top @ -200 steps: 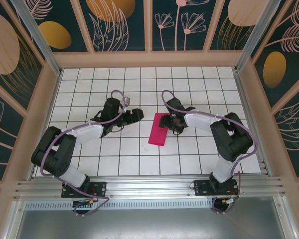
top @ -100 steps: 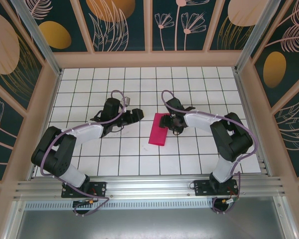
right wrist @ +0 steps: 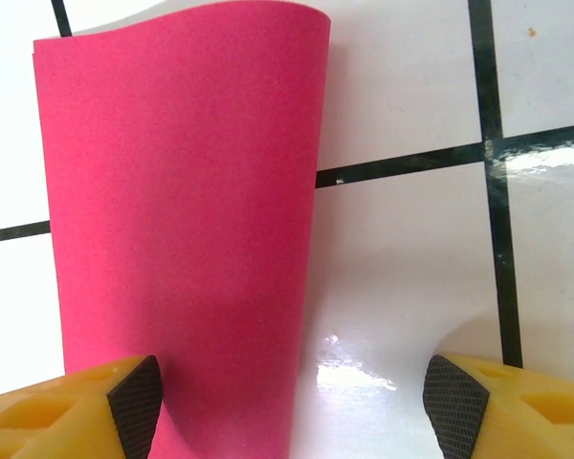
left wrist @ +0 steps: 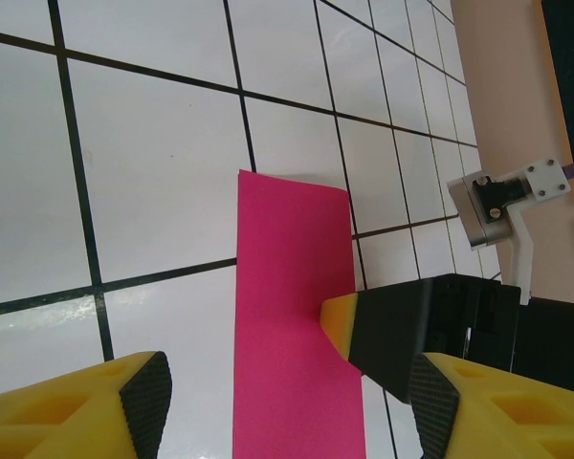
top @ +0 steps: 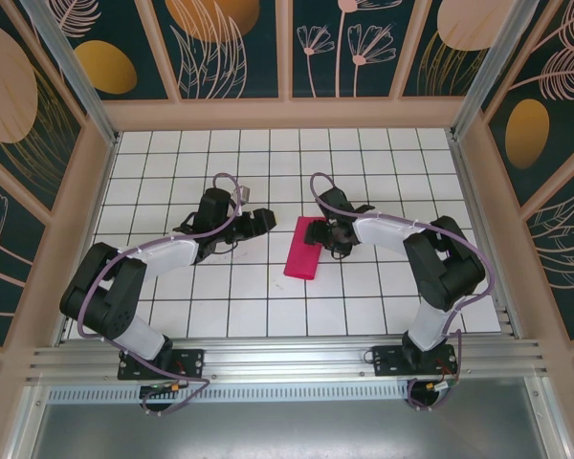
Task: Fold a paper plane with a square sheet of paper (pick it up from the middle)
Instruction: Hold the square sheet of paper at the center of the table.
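Observation:
The square sheet of paper lies on the white grid table, folded in half into a narrow magenta strip with a soft, rounded fold along one long side. My left gripper hovers just left of the strip's far end, open, and in its wrist view the jaws frame the strip without touching it. My right gripper is at the strip's far right end, open. In its wrist view one fingertip sits over the paper and the other over bare tile. Its yellow-tipped finger rests at the strip's edge.
The table is a white grid with black lines, walled by a wooden frame on three sides. An aluminium rail carrying both arm bases runs along the near edge. Open tiles lie in front of and behind the strip.
My right gripper's jaws have spread a little wider at the strip's end. The strip and my left gripper have hardly moved.

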